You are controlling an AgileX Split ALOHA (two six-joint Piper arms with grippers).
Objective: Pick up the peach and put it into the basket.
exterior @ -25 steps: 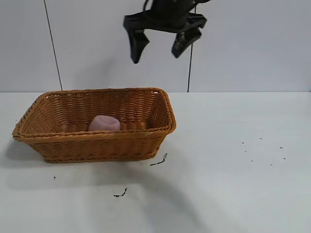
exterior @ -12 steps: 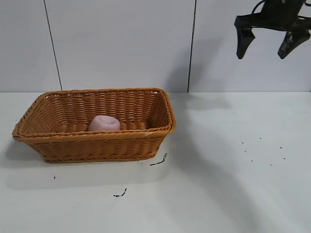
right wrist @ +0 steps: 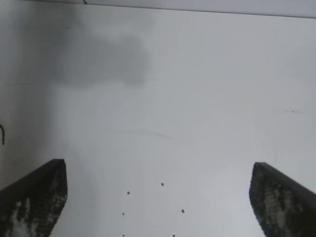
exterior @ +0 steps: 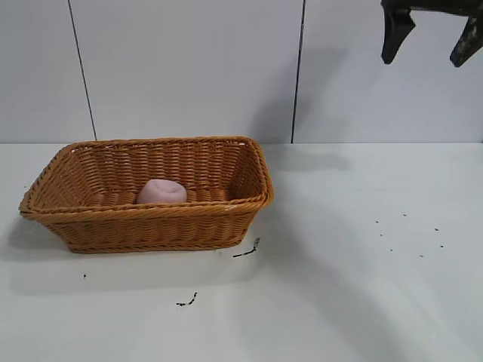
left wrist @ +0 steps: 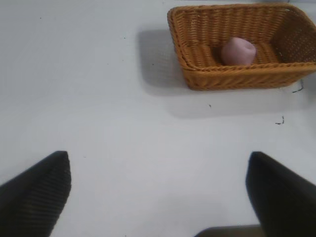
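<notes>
The dull-pink peach (exterior: pixel 161 191) lies inside the orange-brown wicker basket (exterior: pixel 151 225) at the table's left. Both also show in the left wrist view, the peach (left wrist: pixel 238 51) inside the basket (left wrist: pixel 237 79), far from that gripper. My right gripper (exterior: pixel 429 44) hangs high at the upper right, open and empty, well away from the basket. In its own view its fingers (right wrist: pixel 34 197) stand wide apart over bare table. My left gripper (left wrist: pixel 158 192) is open and empty over bare table; it is out of the exterior view.
Small dark specks (exterior: pixel 407 234) dot the white table at the right. Two dark scraps (exterior: pixel 247 250) lie in front of the basket. A grey panelled wall (exterior: pixel 189 68) stands behind the table.
The right gripper has swung from above the basket to the upper right and risen, open and empty. The peach stays in the basket.
</notes>
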